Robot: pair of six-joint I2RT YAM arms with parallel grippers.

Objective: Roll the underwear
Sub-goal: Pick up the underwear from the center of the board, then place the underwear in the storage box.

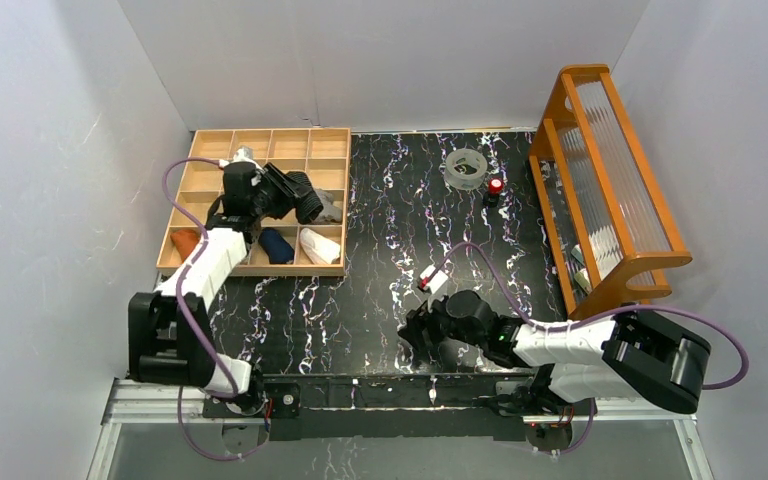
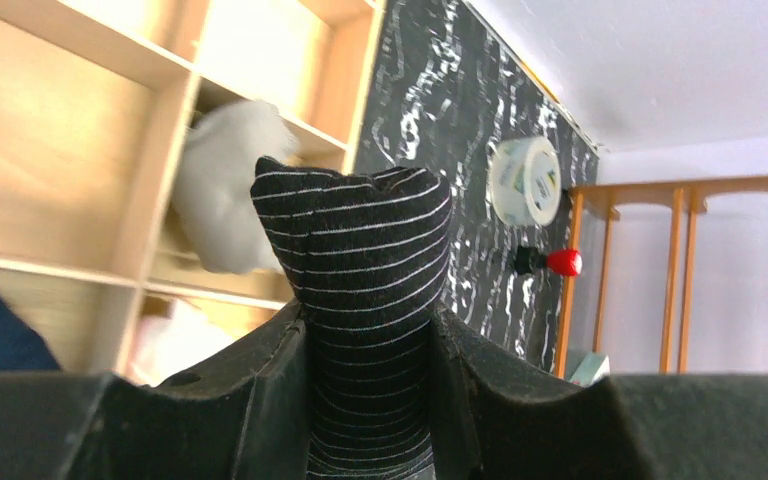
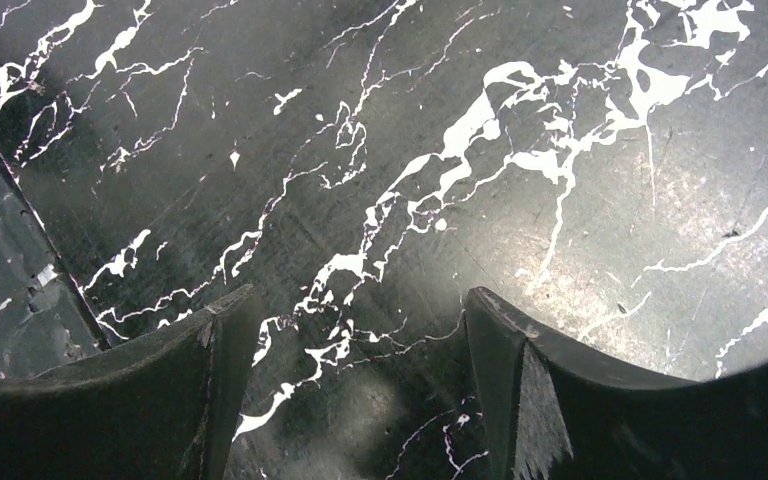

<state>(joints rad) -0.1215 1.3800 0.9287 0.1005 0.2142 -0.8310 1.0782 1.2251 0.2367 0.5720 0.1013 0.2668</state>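
My left gripper (image 1: 298, 196) is shut on a rolled black underwear with thin pale stripes (image 1: 313, 207), holding it over the right column of the wooden compartment tray (image 1: 260, 135). In the left wrist view the striped roll (image 2: 360, 240) stands squeezed between both fingers of the gripper (image 2: 370, 335). A pale beige-grey underwear (image 2: 225, 195) lies bunched in the compartment just behind it, seen from above as a grey patch (image 1: 331, 208). My right gripper (image 1: 415, 325) hovers open low over the table near the front edge; nothing lies between its jaws (image 3: 355, 320).
The tray's front row holds an orange cloth (image 1: 186, 240), a navy roll (image 1: 276, 245) and a white roll (image 1: 320, 245). A clear tape ring (image 1: 466, 168) and a small red-topped object (image 1: 495, 187) sit at the back. A wooden rack (image 1: 610, 190) lines the right side.
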